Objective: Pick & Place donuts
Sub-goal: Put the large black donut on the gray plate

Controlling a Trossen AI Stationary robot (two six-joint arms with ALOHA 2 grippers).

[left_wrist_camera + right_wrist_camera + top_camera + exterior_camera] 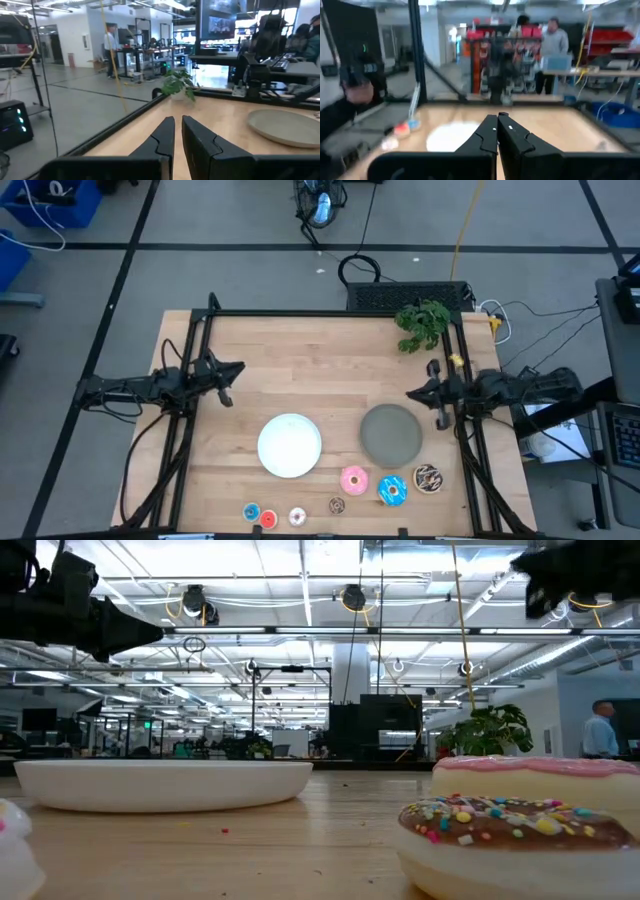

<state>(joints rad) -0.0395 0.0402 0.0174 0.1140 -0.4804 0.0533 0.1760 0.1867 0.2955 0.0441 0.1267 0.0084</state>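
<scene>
Several toy donuts lie flat along the table's near edge: pink (353, 480), blue (392, 491) and chocolate-sprinkled (427, 478) at the right, with mini blue (251, 512), red (268, 519), white (297, 517) and brown (337, 506) to their left. The low view shows the pink donut (540, 775) and the sprinkled donut (515, 830) up close. My left gripper (228, 370) hovers level at the table's left side, slightly open and empty, as its wrist view (177, 125) shows. My right gripper (412, 393) hovers level at the right side above the grey plate's far rim, shut and empty (498, 120).
A white plate (290, 445) sits in the table's middle near part and a grey plate (391, 433) to its right. A green plant (422, 323) stands at the far right corner. A black frame (320, 313) rims the table. People stand in the room beyond.
</scene>
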